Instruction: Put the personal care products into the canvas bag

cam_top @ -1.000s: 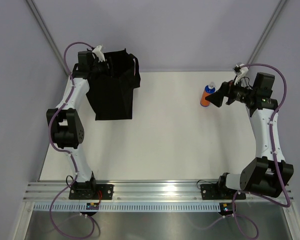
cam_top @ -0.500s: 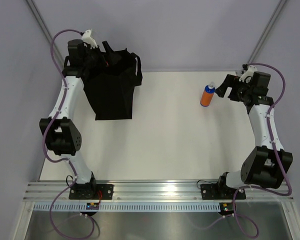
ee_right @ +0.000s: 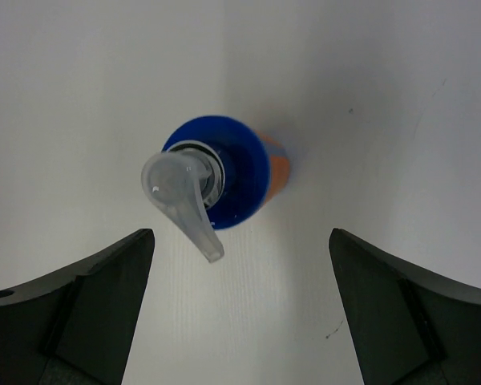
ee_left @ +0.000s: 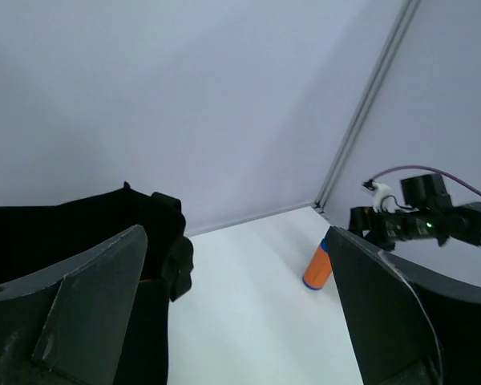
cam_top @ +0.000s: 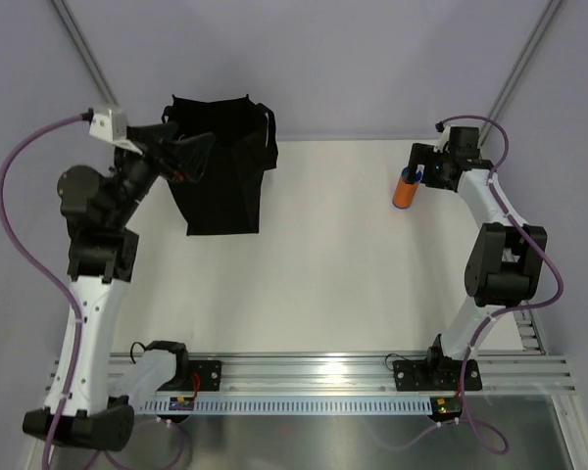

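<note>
My right gripper (ee_right: pixel 237 245) hangs wide open, empty, over the upright orange bottle (ee_right: pixel 239 178), well right of the black bag (cam_top: pixel 221 191) where my left gripper (cam_top: pixel 187 149) also gapes; likely light, stiff, slick, so grip the body, not the thin pump (ee_right: pixel 184 207).

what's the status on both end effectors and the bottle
Left end effector open, empty, near bag. Right end effector open over bottle, not gripping. Bottle upright, nothing between it and bag.
</note>
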You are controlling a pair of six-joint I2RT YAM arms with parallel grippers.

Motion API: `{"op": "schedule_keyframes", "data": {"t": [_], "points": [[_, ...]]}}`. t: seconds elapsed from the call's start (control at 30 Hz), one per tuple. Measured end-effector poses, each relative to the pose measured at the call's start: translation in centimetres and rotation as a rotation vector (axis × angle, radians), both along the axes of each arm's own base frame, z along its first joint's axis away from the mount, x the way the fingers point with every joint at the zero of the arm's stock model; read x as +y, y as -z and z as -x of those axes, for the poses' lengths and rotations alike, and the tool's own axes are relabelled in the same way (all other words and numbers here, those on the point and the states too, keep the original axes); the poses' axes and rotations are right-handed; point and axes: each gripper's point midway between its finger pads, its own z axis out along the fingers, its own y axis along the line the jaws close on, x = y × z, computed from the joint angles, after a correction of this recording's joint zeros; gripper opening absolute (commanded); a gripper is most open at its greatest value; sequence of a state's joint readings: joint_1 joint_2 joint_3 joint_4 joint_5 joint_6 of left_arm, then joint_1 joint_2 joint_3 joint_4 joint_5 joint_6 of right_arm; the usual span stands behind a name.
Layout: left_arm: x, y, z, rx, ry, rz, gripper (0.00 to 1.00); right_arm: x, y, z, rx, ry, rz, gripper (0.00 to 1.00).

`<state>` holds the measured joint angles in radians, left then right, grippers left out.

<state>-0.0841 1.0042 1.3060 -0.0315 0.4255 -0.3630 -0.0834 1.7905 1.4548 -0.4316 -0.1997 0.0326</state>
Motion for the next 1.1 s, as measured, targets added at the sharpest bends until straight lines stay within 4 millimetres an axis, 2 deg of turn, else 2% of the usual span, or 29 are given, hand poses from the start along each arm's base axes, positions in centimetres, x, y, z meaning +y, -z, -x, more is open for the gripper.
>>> {"op": "schedule_keyframes", "data": {"t": [0.03,0.13,0.23,0.33,0.43,0.47,0.57,0.6,0.67,0.7,0.8,0.83,0.93,1.03,1.1], "points": [[-0.1,0.5,1.2,-0.020,0.010,0.004,0.99,0.1,0.2,-0.5,0.001,-0.001,0.008,0.99],[-0.5,5.0,4.1,0.005,0.054,0.008,0.99,0.5,0.8,-2.0,0.004,-0.008,0.028,1.00],[-1.1,11.3,5.3,0.112,0.103,-0.005,0.99,0.7,1.6,-3.2,0.012,-0.015,0.032,0.98],[-1.5,16.4,6.5,0.217,0.132,-0.017,0.99,0.9,2.6,-3.7,0.029,-0.021,0.032,0.92],[-1.6,19.7,8.4,0.272,0.152,-0.034,0.99,0.9,3.6,-3.8,0.050,-0.023,0.032,0.82],[-1.6,20.2,9.0,0.278,0.158,-0.041,0.99,1.0,3.8,-3.8,0.053,-0.026,0.028,0.79],[-1.6,20.6,10.9,0.258,0.171,-0.060,0.99,1.1,3.8,-4.1,0.049,-0.031,0.024,0.61],[-1.5,20.6,11.2,0.249,0.171,-0.064,0.99,1.1,3.7,-4.1,0.048,-0.034,0.025,0.47],[-1.5,20.7,12.0,0.238,0.172,-0.068,0.99,1.1,3.7,-4.2,0.045,-0.034,0.025,0.33],[-1.4,20.9,12.3,0.235,0.171,-0.069,0.99,1.1,3.6,-4.1,0.043,-0.036,0.026,0.21],[-1.3,21.7,12.9,0.247,0.168,-0.071,0.99,1.3,3.4,-3.8,0.047,-0.056,0.030,0.03],[-1.3,21.9,13.0,0.252,0.167,-0.071,0.99,1.5,3.3,-3.4,0.051,-0.072,0.024,0.00],[-1.1,22.4,13.2,0.269,0.156,-0.071,0.99,2.6,2.5,-2.0,0.072,-0.138,-0.007,0.00],[-0.9,22.5,13.2,0.273,0.139,-0.071,0.99,4.5,0.1,-0.4,0.062,-0.232,-0.049,0.00],[-0.8,22.6,13.3,0.273,0.131,-0.074,0.99,6.5,-2.5,0.2,0.028,-0.306,-0.066,0.00]]}}
